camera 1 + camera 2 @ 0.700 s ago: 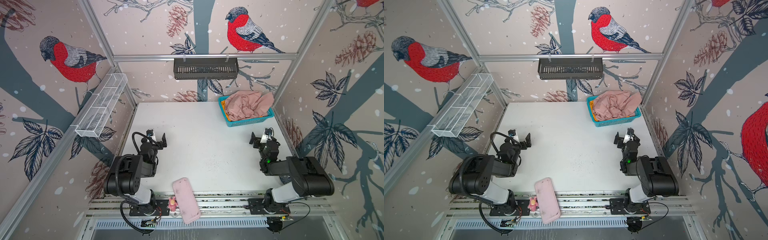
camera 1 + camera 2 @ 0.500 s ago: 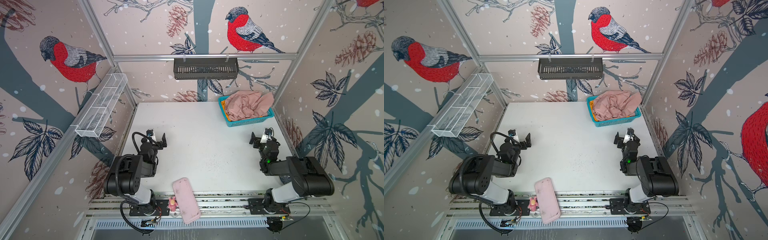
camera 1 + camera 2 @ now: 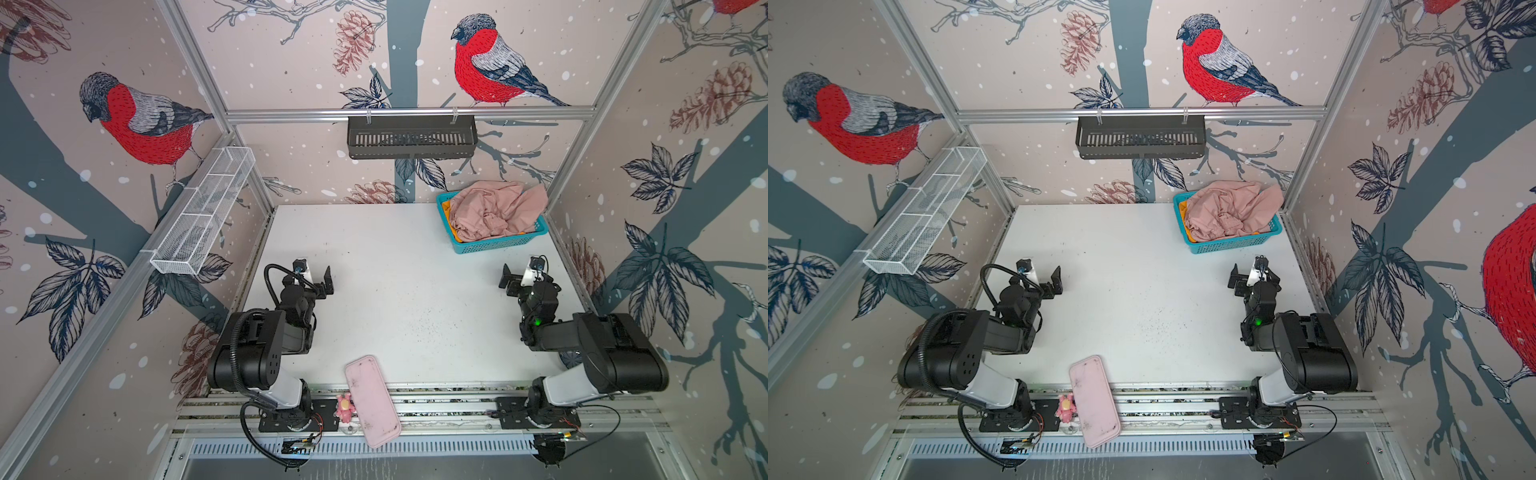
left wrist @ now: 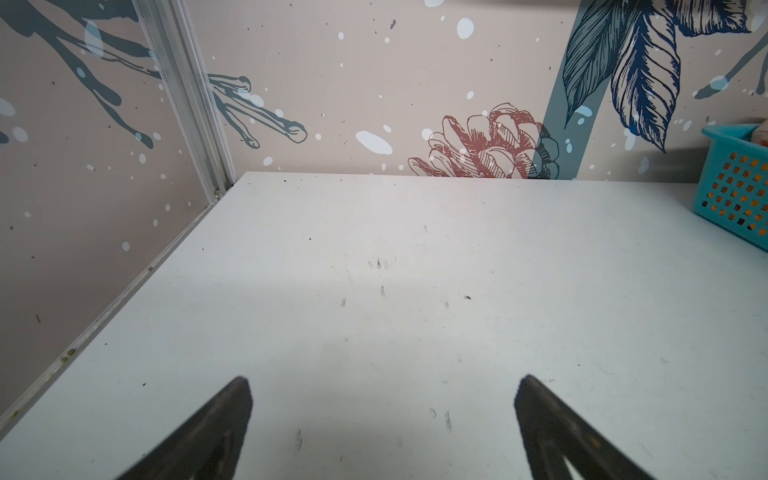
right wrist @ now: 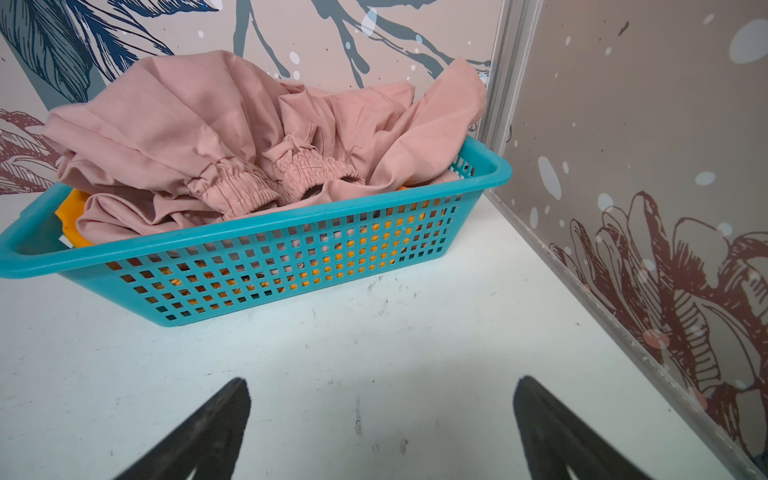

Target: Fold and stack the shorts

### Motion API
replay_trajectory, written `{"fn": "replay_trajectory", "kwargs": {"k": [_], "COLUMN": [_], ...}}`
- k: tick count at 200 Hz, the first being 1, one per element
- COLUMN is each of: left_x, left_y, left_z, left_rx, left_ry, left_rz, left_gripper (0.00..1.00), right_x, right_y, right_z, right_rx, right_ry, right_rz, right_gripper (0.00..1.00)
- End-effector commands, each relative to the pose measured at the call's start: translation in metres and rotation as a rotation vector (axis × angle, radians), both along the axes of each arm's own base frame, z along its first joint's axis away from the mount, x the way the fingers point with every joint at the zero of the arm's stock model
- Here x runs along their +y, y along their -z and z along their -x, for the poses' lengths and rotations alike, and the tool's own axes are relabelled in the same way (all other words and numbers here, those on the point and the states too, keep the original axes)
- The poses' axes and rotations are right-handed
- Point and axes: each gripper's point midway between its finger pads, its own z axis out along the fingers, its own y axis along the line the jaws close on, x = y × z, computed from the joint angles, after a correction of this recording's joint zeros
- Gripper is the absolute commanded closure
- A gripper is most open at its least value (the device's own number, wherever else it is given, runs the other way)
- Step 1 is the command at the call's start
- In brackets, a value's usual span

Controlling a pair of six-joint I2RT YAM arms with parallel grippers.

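The dusty pink shorts [image 3: 498, 212] [image 3: 1229, 212] lie crumpled on top in a teal mesh basket [image 3: 494, 246] at the table's far right corner. The right wrist view shows their two elastic leg cuffs bunched toward me. The orange shorts [image 5: 68, 216] [image 3: 455, 236] lie under them and show only at the basket's end and through its mesh. My right gripper [image 3: 521, 274] [image 5: 381, 386] is open and empty, low over the table just short of the basket. My left gripper [image 3: 314, 272] [image 4: 382, 386] is open and empty over bare table at the left.
A rigid pink tray [image 3: 372, 399] overhangs the table's front edge, beside a small pink toy [image 3: 345, 405]. A black basket [image 3: 411, 137] hangs on the back rail and a white wire shelf [image 3: 203, 212] on the left rail. Walls enclose the white table [image 3: 395, 291].
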Motion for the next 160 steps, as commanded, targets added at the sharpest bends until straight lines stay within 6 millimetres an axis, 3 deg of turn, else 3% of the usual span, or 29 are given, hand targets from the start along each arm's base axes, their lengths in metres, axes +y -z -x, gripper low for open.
{"fn": "replay_trajectory", "kwargs": {"k": [1, 64, 84, 94, 112, 133, 160], "left_x": [0.001, 0.001, 0.001, -0.001, -0.003, -0.021, -0.045], "left_y": [-0.01, -0.011, -0.017, -0.022, -0.032, -0.061, -0.085], "left_z": [-0.002, -0.001, -0.003, -0.004, -0.004, 0.004, 0.015], "left_rx": [-0.04, -0.044, -0.037, -0.023, 0.024, 0.01, 0.021], "left_ry": [-0.005, -0.004, -0.004, 0.007, 0.015, 0.096, 0.182], "left_rz": [-0.018, -0.017, -0.014, -0.015, 0.029, 0.152, 0.278], "left_gripper": [0.01, 0.01, 0.01, 0.01, 0.01, 0.01, 0.01], "right_x": [0.0, 0.002, 0.004, 0.006, 0.014, 0.036, 0.064], "right_y": [-0.005, -0.01, -0.012, -0.017, -0.037, -0.066, -0.096], "right_z": [-0.002, -0.006, -0.019, -0.021, -0.016, -0.013, -0.033], "right_rx": [-0.017, -0.026, 0.081, 0.115, 0.096, 0.115, 0.15], "right_ry": [0.005, -0.015, -0.015, -0.027, -0.051, -0.122, -0.23], "right_rz": [-0.011, -0.007, -0.023, -0.068, -0.117, -0.133, -0.134], "right_gripper": [0.0, 0.0, 0.01, 0.07, 0.09, 0.08, 0.05]}}
